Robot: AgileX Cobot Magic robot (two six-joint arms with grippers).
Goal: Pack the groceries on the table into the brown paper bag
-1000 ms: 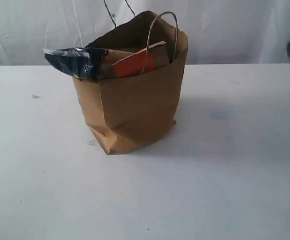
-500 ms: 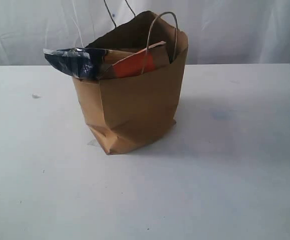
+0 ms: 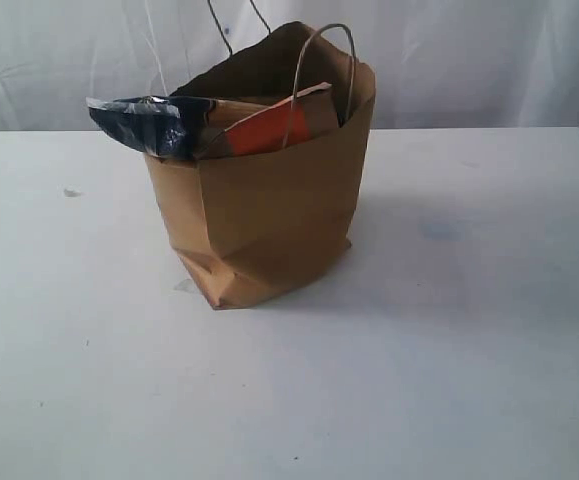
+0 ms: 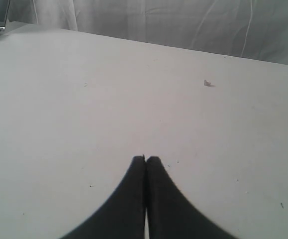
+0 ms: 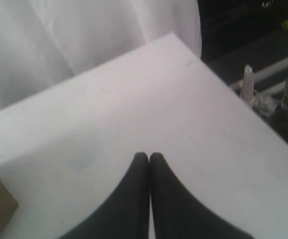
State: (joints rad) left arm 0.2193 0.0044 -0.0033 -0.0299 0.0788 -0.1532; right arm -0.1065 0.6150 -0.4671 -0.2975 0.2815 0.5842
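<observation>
I see the paper bag [image 3: 269,220] standing upright in the far half of the table [image 3: 449,350], a little left of the middle, its lower front corner crumpled. A dark packet [image 3: 144,122] pokes out over the bag's left rim, and beside it a pouch [image 3: 269,128] with an orange label shows just above the front rim. One cord handle [image 3: 324,60] arches up at the bag's right side. No groceries lie on the tabletop that I can see.

My left gripper [image 4: 145,160] hangs over bare table, fingers pressed together on nothing, with a small crumb [image 4: 207,83] well ahead of it. My right gripper [image 5: 149,157] is likewise pressed together and empty, above the table near one of its corners. A white curtain [image 3: 469,60] hangs behind the far edge.
</observation>
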